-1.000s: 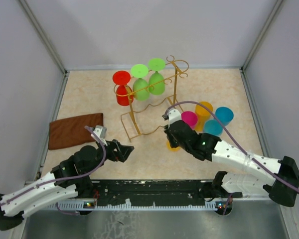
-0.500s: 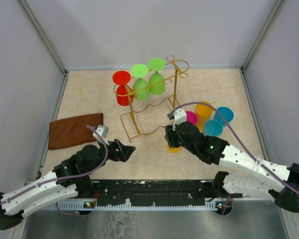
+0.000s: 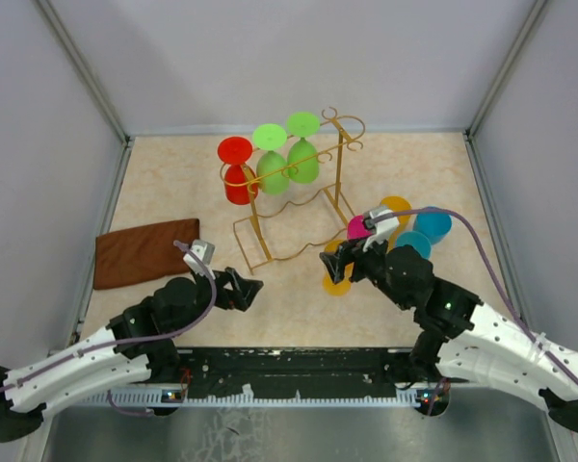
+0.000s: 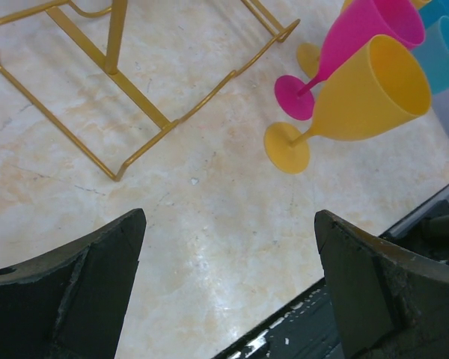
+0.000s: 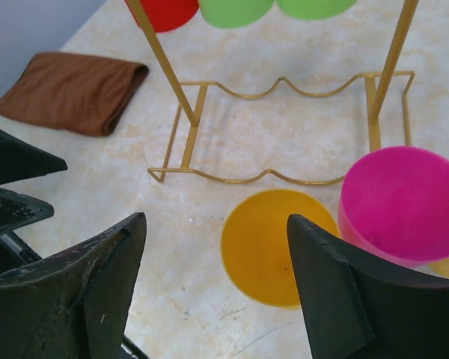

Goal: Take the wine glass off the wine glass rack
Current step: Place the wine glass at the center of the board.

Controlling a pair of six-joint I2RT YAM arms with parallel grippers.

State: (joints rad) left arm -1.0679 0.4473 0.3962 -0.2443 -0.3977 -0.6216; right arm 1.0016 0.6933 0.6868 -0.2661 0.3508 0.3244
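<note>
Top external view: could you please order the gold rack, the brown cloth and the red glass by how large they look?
1. Gold rack, which has the widest spread.
2. Brown cloth.
3. Red glass, hanging on the rack and so somewhat nearer the camera, yet plainly the smallest.

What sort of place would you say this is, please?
Probably a robot test cell rather than a kitchen: plain grey walls box in a tabletop, the left arm and right arm are bolted at its near edge, and the gold wine glass rack holds bright plastic glasses.
</note>
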